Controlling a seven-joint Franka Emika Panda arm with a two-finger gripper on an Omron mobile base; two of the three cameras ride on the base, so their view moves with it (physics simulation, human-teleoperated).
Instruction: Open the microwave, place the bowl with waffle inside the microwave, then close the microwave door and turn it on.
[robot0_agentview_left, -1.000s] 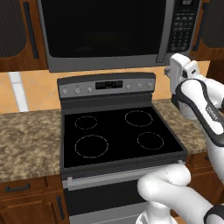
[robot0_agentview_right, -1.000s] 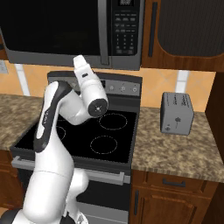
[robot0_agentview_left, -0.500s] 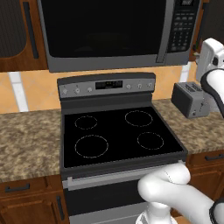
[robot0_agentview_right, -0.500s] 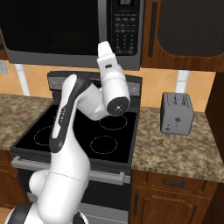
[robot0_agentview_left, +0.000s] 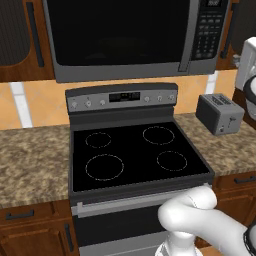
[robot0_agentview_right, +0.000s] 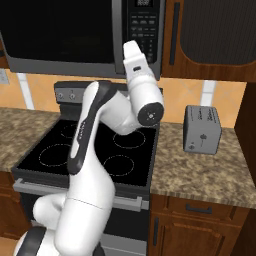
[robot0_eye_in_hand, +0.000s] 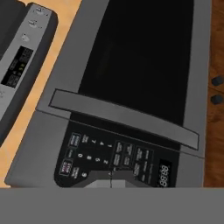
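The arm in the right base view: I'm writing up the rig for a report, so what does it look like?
The arm is glossy white, built of rounded tubular links with dark grey to black bands at the joints. A round dark cap with a small pale centre closes one joint near the wrist. The white hand has a small dark rectangular marking. No cables show.

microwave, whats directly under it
Under the microwave sits the black stove, four burner rings bare, its grey control panel against the wall. The microwave door is shut and its glass dark, so the inside cannot be seen.
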